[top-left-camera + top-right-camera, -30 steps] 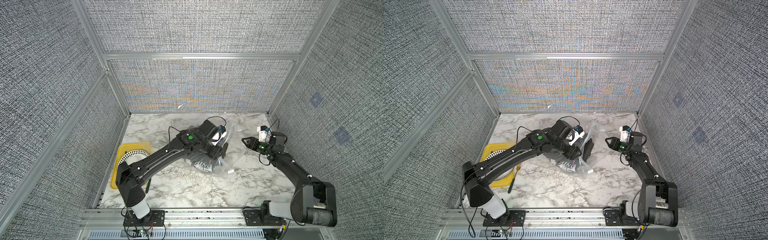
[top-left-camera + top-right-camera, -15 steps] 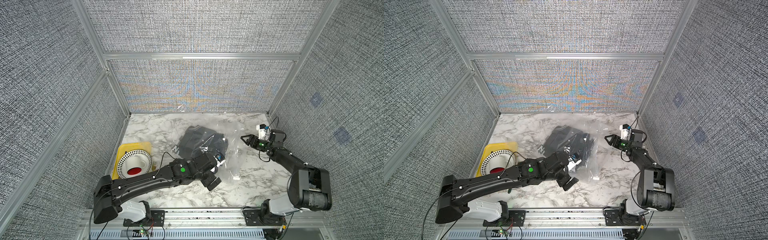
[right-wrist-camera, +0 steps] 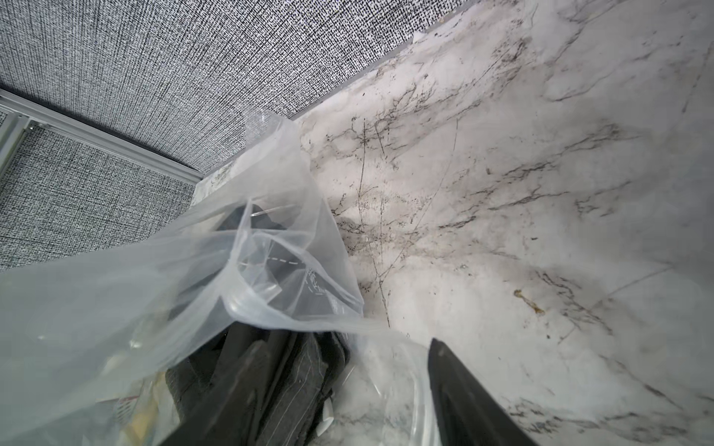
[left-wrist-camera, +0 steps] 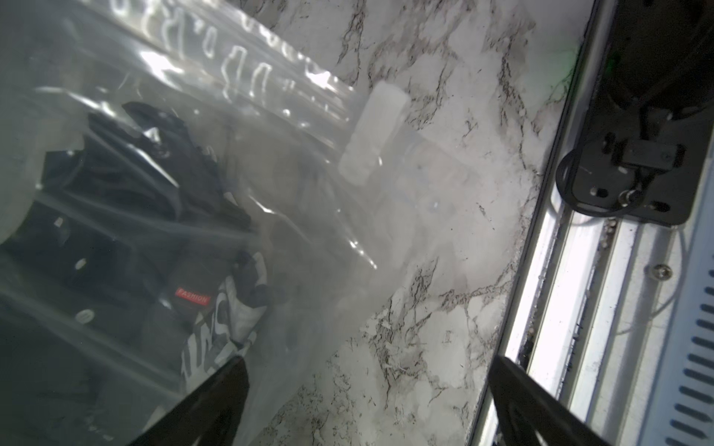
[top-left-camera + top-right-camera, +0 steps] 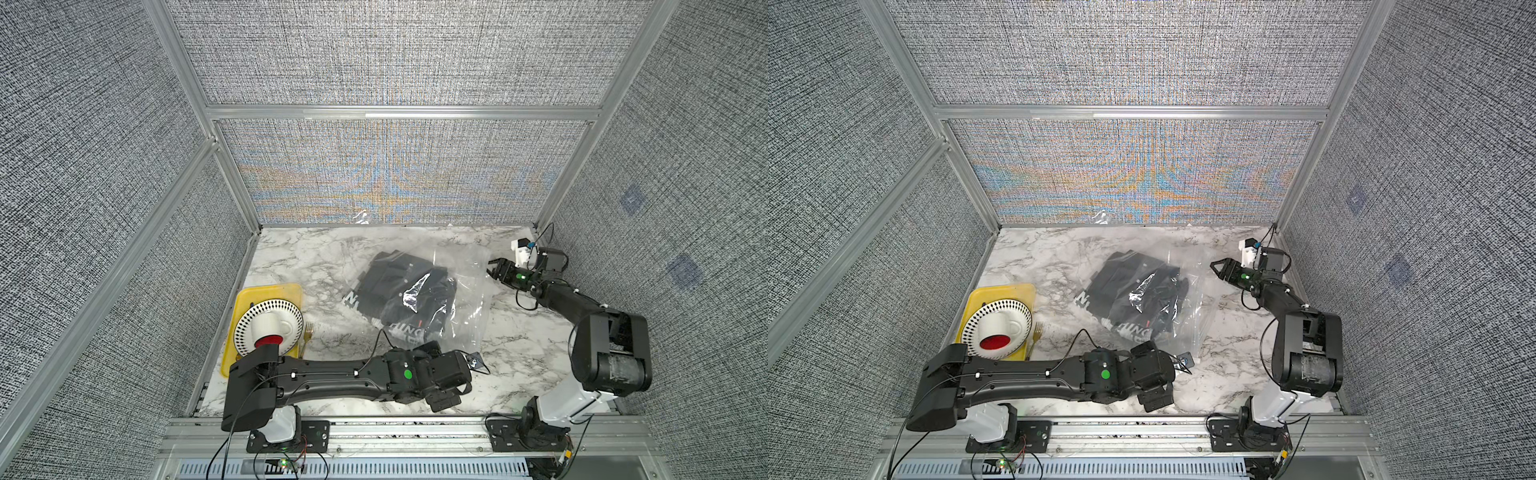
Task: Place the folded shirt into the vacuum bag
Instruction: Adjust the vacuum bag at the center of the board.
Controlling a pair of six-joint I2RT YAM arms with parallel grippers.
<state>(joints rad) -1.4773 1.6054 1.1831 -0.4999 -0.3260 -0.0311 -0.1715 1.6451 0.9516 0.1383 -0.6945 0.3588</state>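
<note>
1. Drawn back from the middle of the table within the last second, the left arm now lies along the bottom of the frame. That leaves the yellow plastic tray [image 5: 249, 299] at lower left in plain sight, along with its black-and-white patterned plate [image 5: 286, 309], white cup [image 5: 270, 330] and gold fork [image 5: 308, 332].
2. At centre frame, the dark folded shirt with white lettering [image 5: 399, 295] rests on the white marble-patterned table [image 5: 291, 266]. It lies under the film of the large, crinkly clear plastic vacuum bag [image 5: 471, 291]. It looks to be inside, though I cannot tell whether its upper-left corner is fully covered.
3. The left gripper [image 5: 459, 382] has its jaws spread fully wide with nothing between them. In the left wrist view it [image 4: 367, 370] faces the bag's near corner, close to the zip strip's white slider [image 4: 373, 135]. To my eye it let go because the shirt is delivered.
4. The right gripper [image 5: 494, 269] waits at the bag's right edge, centre right of the frame. Its jaws are parted a little wider than a second ago. In the right wrist view [image 3: 340, 359] loose plastic drapes over one finger, but no pinch shows. It was probably posted there to keep the bag's mouth up.
5. The left arm is almost flat, with its elbow at lower left and its wrist pointing right. The right arm rises from lower right and folds, its forearm reaching toward the upper left.
</note>
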